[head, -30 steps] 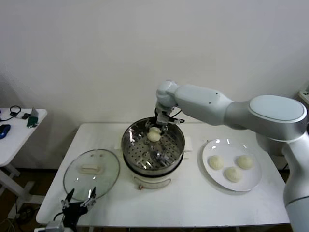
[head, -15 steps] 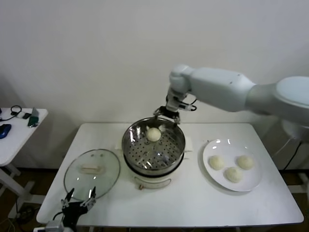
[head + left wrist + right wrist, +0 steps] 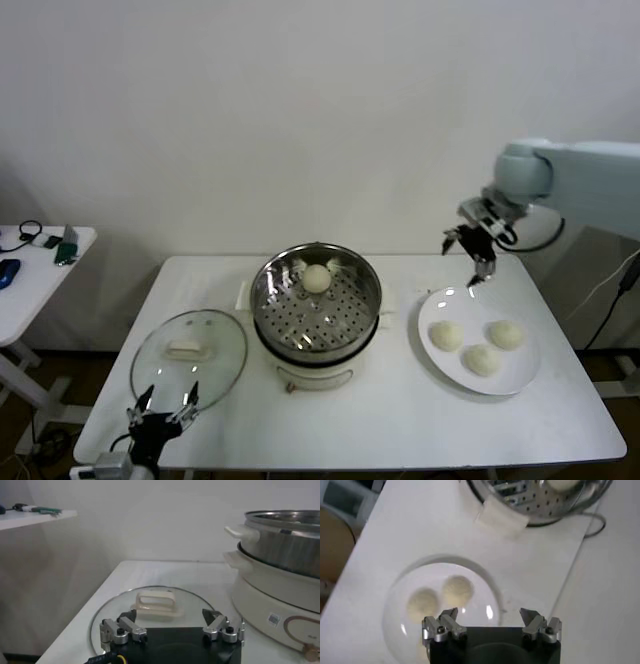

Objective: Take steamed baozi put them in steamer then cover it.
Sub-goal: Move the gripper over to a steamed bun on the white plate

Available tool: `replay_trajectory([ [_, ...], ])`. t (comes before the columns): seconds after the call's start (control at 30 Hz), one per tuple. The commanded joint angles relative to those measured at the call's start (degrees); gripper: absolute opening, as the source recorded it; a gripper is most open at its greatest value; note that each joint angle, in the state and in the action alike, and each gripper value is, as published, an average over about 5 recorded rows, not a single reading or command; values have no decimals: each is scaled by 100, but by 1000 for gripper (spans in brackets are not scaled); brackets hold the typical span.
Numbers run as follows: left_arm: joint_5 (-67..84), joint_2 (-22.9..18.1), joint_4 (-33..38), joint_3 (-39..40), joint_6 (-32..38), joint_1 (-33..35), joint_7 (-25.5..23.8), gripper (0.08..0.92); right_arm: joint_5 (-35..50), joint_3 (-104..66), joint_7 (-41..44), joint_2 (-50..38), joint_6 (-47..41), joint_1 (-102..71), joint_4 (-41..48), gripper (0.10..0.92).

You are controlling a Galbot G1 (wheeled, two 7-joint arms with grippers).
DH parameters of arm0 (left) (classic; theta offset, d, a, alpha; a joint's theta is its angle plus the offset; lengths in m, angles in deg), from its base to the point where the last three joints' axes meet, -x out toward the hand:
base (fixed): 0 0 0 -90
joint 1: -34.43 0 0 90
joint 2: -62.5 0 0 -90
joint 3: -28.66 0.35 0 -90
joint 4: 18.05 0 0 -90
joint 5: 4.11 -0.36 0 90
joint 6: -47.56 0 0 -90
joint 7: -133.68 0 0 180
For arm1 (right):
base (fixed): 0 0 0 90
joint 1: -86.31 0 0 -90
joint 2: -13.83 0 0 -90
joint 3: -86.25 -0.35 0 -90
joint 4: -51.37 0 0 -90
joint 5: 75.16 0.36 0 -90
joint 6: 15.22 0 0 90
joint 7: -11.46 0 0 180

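White wall filled the background, and below it I had the white table [image 3: 400,420] carrying everything I needed. At its middle stood the steamer [image 3: 317,305], uncovered, with one baozi in the steamer [image 3: 317,279] resting on the perforated tray toward the far side — a spot that, I judged, left room for the others. To the robot's right lay the white plate [image 3: 520,378] with three baozi on the plate [image 3: 481,348] grouped close together, within easy reach of the right arm. On the left side of the steamer lay the cover [image 3: 190,348], flat on the table with its handle up, ready to be lifted. My right gripper [image 3: 473,252] hung above the plate's far edge, jaws spread wide and holding nothing — placed, I reckoned, to come down on the next bun. My left gripper [image 3: 160,420] waited at the table's near edge just before the cover, also wide open and empty.
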Motion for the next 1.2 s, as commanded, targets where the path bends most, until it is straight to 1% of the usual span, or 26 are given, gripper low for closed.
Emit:
replay_trajectory([
  [0.03, -4, -55, 3, -3, 4, -21, -7, 823, -99, -933, -665, -1098, -1304, -1719, -429, 823],
  [0.27, -12, -88, -1, -17, 62, 37, -32, 823, -667, -1932, -761, -638, -1363, -2794, 347, 823],
  [0.53, 3, -58, -83, -69, 137, 100, -18, 823, -780, -2560, -968, -151, -1422, -3469, 876, 823],
  [0.9, 7, -49, -105, -72, 121, 72, -15, 823, -879, -2798, -1000, 327, -1348, -3759, 1382, 823],
  [1.2, 12, -48, -118, -60, 121, 57, -12, 823, -882, -2786, -917, 386, -1311, -3719, 1463, 815],
])
